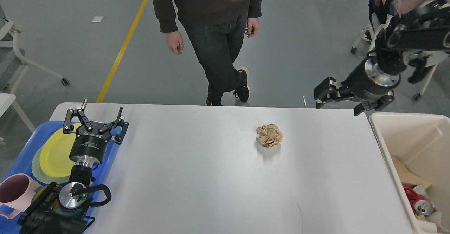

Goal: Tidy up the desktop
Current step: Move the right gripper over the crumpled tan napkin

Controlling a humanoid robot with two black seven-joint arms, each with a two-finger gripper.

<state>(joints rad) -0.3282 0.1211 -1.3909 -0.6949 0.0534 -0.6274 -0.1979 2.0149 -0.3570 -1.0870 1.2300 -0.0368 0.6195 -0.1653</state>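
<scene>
The white desktop (197, 177) carries one loose thing, a crumpled ball of brown paper (269, 136), right of centre toward the far edge. My left gripper (102, 111) stands open and empty at the desktop's left edge, over the rim of the blue tray (21, 156). High above the far right corner of the desktop hangs my right gripper (337, 105), open with nothing in it. It is up and to the right of the paper ball and well apart from it.
The blue tray holds a yellow plate (58, 153) and a pink mug (15, 192). A cream-white bin (393, 149) at the right edge holds red cans (418, 200) and cardboard. A person (214, 33) stands just beyond the far edge. Chairs stand at both sides.
</scene>
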